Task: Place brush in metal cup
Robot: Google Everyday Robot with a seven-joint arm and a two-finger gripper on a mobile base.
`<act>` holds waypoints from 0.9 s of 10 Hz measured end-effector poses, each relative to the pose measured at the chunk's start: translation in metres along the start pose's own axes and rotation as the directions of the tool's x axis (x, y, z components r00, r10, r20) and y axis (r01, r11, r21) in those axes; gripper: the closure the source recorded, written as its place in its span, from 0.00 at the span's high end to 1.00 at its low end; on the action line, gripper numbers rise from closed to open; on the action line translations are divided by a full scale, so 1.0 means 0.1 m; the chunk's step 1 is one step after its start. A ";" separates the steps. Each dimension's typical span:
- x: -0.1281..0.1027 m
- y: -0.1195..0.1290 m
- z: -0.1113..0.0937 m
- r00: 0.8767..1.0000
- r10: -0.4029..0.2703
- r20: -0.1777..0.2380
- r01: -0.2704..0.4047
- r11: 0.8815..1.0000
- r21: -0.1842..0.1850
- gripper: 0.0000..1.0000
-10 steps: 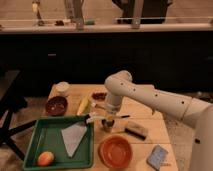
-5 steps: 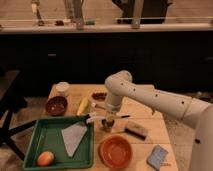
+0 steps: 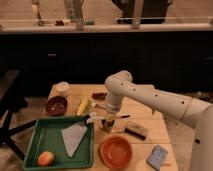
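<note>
The brush (image 3: 102, 118) lies level across the metal cup (image 3: 107, 124), not down inside it. Our gripper (image 3: 109, 115) hangs just above the cup — whether its claw is apart we cannot tell. We should lift straight up, slowly, without catching the handle.

White arm (image 3: 150, 97), gripper (image 3: 109, 116) above silver-grey metal cup (image 3: 107, 125). Left of cup: green tray (image 3: 37, 150), dark red bowl (image 3: 56, 105). Below cup: orange bowl (image 3: 115, 151).

arm (image 3: 150, 97): white, rounded, dark dots (screws?) | gripper (image 3: 108, 118): above table centre
</note>
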 end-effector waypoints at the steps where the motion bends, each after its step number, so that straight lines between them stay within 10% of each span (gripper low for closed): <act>1: 0.00 0.00 0.01 1.000 0.000 0.000 0.000 1.000 -0.001 0.80; 9: 0.00 0.00 0.00 1.000 0.000 0.000 0.000 1.000 0.000 0.80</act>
